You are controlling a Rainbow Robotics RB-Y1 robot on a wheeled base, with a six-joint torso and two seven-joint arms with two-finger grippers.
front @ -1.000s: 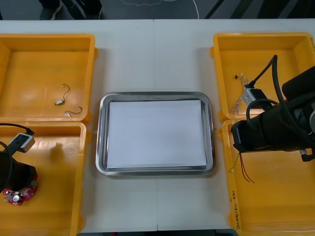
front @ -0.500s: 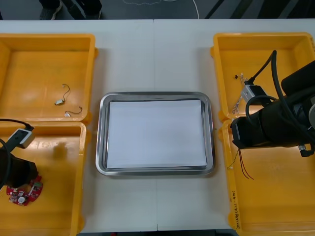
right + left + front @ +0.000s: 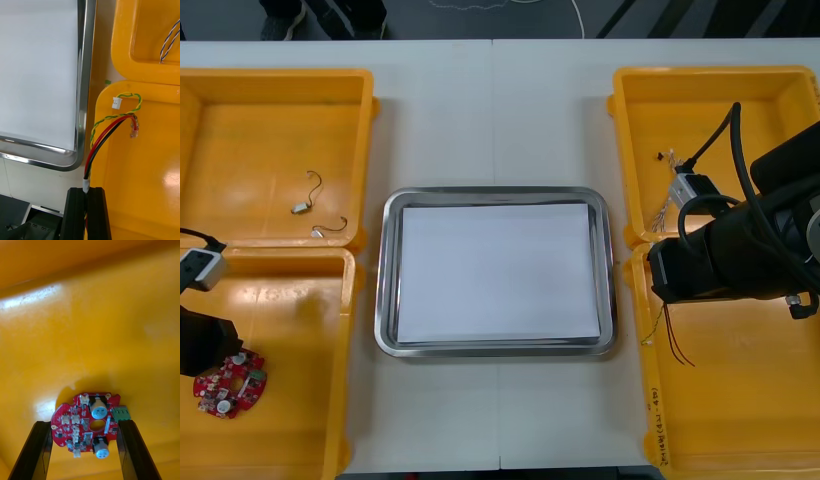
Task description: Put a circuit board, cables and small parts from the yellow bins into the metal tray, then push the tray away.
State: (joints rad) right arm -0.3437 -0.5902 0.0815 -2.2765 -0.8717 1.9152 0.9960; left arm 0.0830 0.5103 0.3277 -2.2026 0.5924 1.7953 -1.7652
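Note:
A round red circuit board [image 3: 228,385] lies flat on the floor of the near-left yellow bin [image 3: 300,400]. My left gripper [image 3: 210,352] hangs over it, open. In the left wrist view the circuit board [image 3: 87,423] sits between the two spread fingers [image 3: 39,450] of the left gripper [image 3: 84,423]. My right gripper [image 3: 668,300] is over the inner edge of the near-right bin [image 3: 750,410], shut on a red and yellow cable [image 3: 672,338] that dangles from it. The right wrist view shows the cable [image 3: 108,129] running out from the closed right gripper [image 3: 87,190], beside the metal tray's rim [image 3: 83,93].
The metal tray [image 3: 385,300], white inside, sits at the table's middle between the bins. Short wires with small connectors lie in the far-left bin. A twisted blue and white cable [image 3: 168,41] lies in the far-right bin [image 3: 770,110].
The left gripper opened and rose, uncovering the circuit board on the bin floor. The right arm shifted slightly away with the cable still hanging from it.

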